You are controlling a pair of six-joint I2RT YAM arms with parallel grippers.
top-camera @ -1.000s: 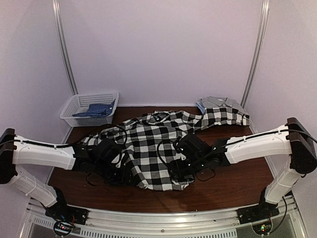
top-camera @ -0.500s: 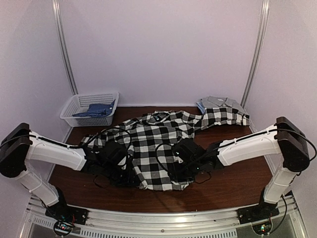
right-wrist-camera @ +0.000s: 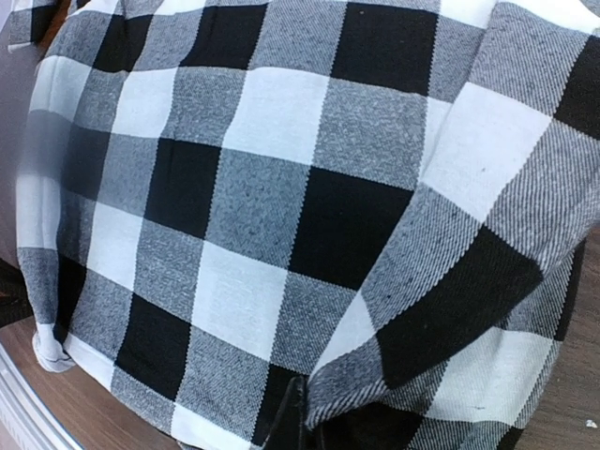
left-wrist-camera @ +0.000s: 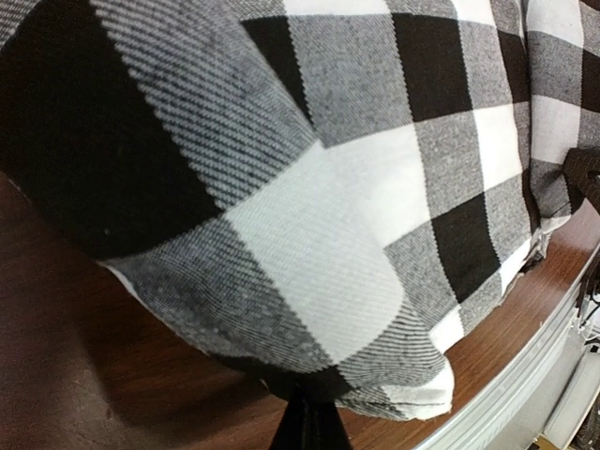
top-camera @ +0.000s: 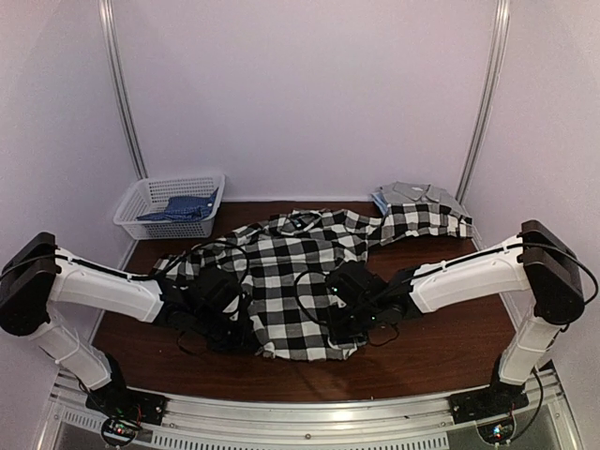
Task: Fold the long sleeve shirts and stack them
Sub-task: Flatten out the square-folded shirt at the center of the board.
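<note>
I have the checked shirt spread across the middle of the worktop, collar toward 12 o'clock, with one sleeve running out to 2 o'clock, where its cuff lies against the folded grey and blue shirts. The left tool sits at the shirt's 8 o'clock edge and the right tool at its 5 o'clock edge. Both are low, with the near hem at their fingertips. In each wrist view the cloth fills nearly everything. The dark fingers meet at the bottom with fabric bunched on them, so I read both tools as clamped on the shirt's hem. My main worry is an uneven carry: if one arm leads, the fold will go skewed, and a thin pinch could slip out on one side. The outstretched sleeve could also drag the folded pile as the body moves. With both wrist cameras smothered in cloth, I would only catch either fault from overhead. The basket at 10 o'clock holds another blue shirt, well apart.
</note>
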